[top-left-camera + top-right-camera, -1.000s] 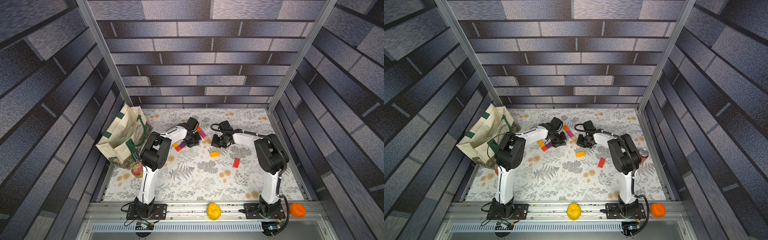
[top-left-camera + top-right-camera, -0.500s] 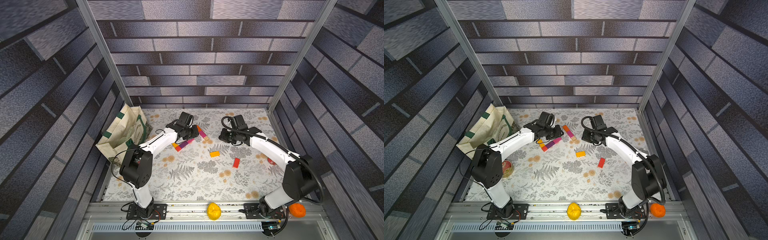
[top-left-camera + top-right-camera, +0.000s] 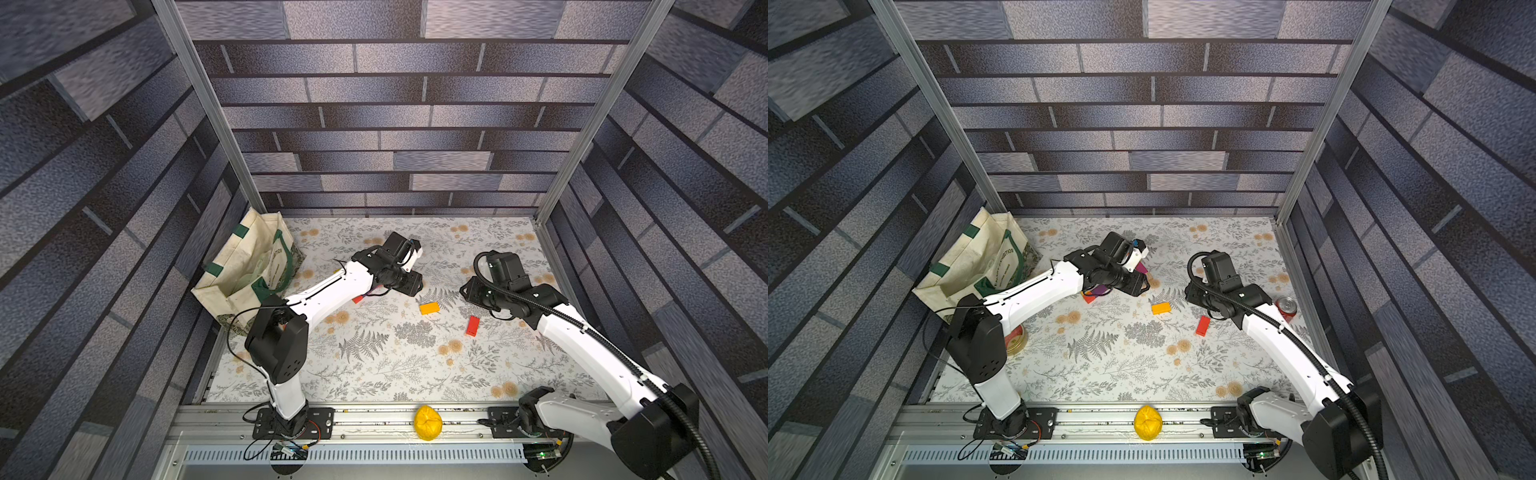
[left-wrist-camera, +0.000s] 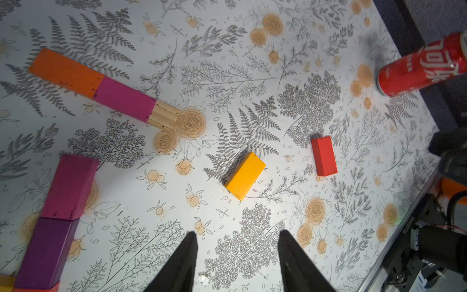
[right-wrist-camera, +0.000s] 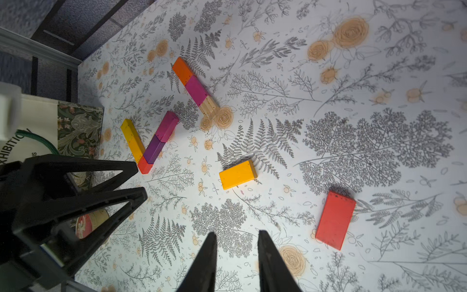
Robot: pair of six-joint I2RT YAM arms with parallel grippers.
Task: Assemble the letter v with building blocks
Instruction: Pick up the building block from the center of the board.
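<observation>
A yellow-orange block (image 3: 429, 308) and a red block (image 3: 472, 325) lie loose on the flowered mat between my arms. In the right wrist view, a straight row of orange, magenta and plain-wood blocks (image 5: 194, 87) lies apart from a small V of yellow, red, purple and magenta blocks (image 5: 149, 144). In both top views the left arm hides most of these. My left gripper (image 4: 237, 233) hovers open and empty near the yellow-orange block (image 4: 244, 176). My right gripper (image 5: 237, 233) is open and empty, between the yellow-orange block (image 5: 237, 174) and the red block (image 5: 335, 219).
A cream and green tote bag (image 3: 249, 270) stands at the back left. A red soda can (image 3: 1286, 307) stands by the right wall. A round tin (image 3: 1015, 338) sits under the left arm. A yellow lump (image 3: 428, 422) rests on the front rail.
Both grippers have gone from shut to open. Both arms have unfolded; the right gripper has moved right and nearer, away from the block rows.
</observation>
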